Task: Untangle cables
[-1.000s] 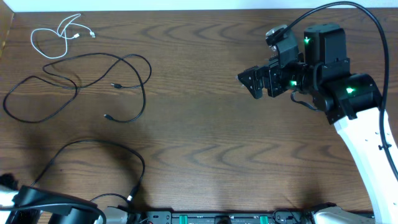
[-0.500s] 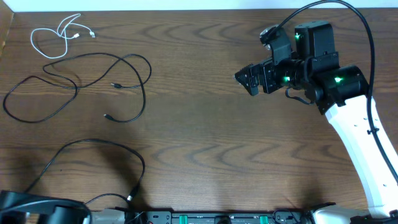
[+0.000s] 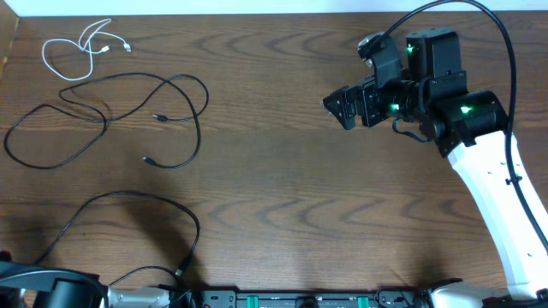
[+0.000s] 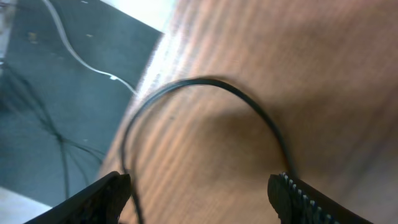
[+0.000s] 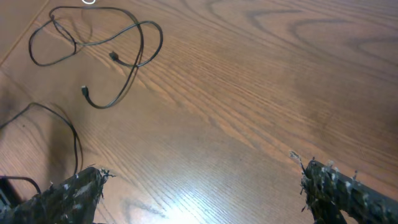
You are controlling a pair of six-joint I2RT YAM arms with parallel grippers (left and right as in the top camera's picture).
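plainly, left fingers [image 4: 305, 202] and right fingers [image 5: 348, 196] apart, empty; cables [image 3: 199, 133] loose on table [image 3: 282, 197]

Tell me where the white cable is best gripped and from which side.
I'd take the white cable just behind its free plug end, coming straight down from above. It lies flat on the table, and that tail sticks out rightward, clear of its loops, so only one strand gets pinched.

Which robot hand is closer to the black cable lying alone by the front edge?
Left. The left gripper is right at the lone black cable, its loop just ahead of the open jaws. The right gripper is far across the table, over bare wood.
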